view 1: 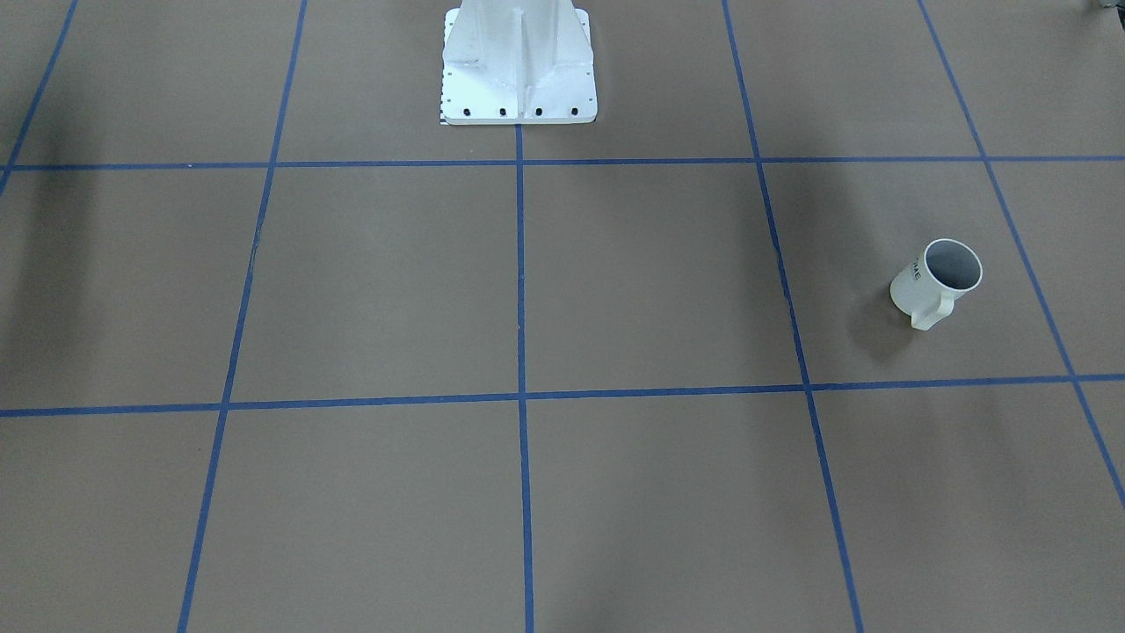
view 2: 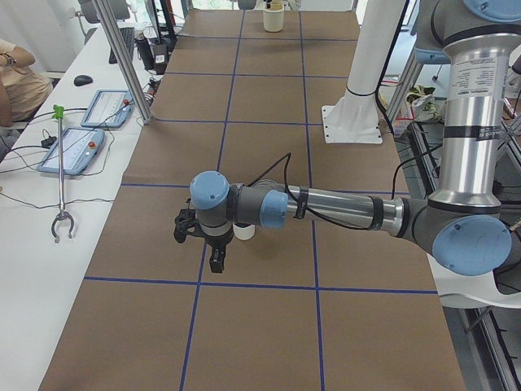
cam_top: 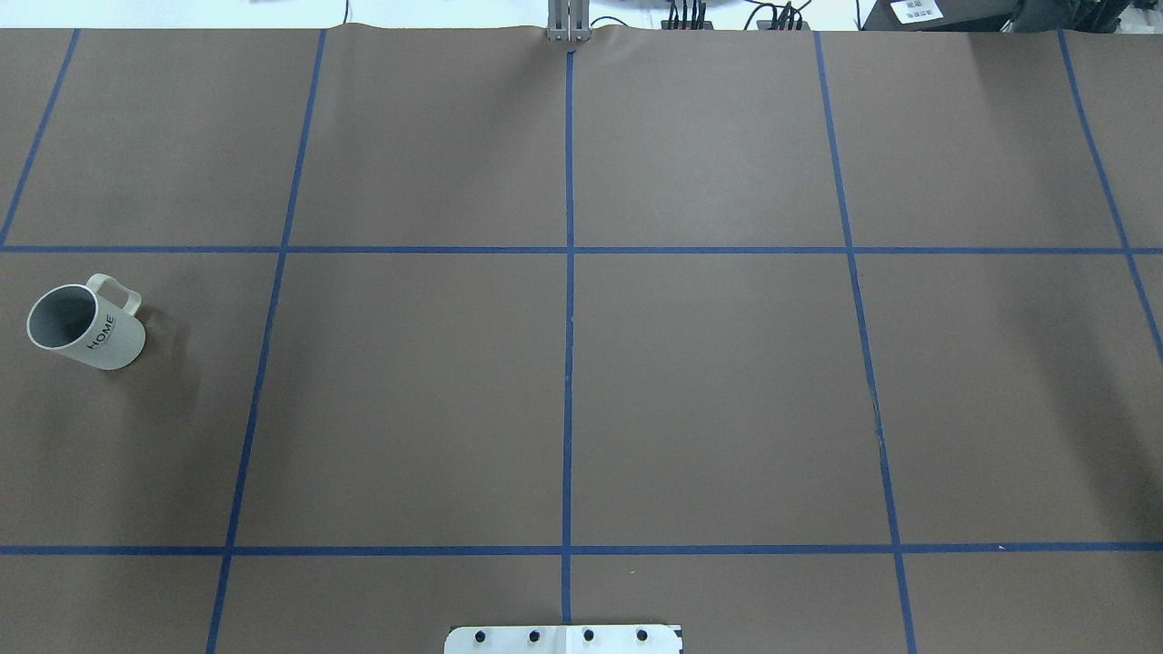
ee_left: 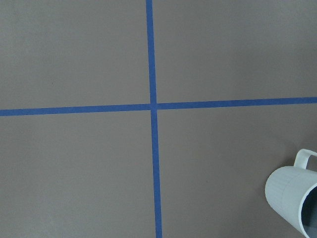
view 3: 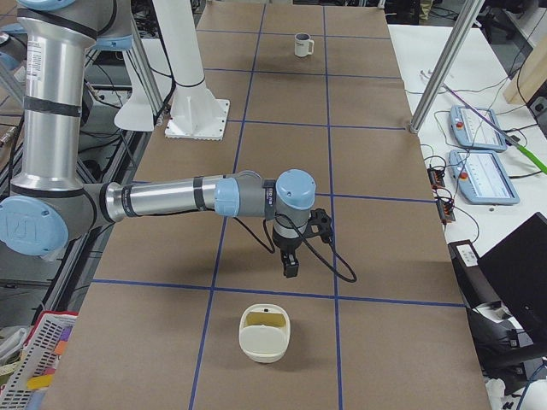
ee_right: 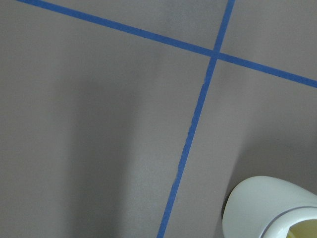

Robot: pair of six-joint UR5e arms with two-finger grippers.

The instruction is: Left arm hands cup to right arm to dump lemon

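**Fig.** The left gripper (view 2: pixel 216 259) hung just beside and above the upright cup (ee_left: pixel 292 196). Whether its jaws, or those of the right gripper (view 3: pixel 291 265), were apart could not be told. A sound pickup would probably require centring over one wall, clear of the handle (ee_left: pixel 304 158).

Brown paper (cam_top: pixel 709 391) crossed by a grid of blue tape lines (cam_top: pixel 569 363) covers the table. A cream rounded container (view 3: pixel 265 337), yellow inside, sits on it near a tape line. On the white side bench (view 2: pixel 32 252) lie two blue-edged control tablets (view 3: pixel 485 178), a dark mouse (view 2: pixel 82 80) and a grabber stick (view 2: pixel 62 175) with a green handle; a person's arm (view 2: pixel 16 73) shows beside it
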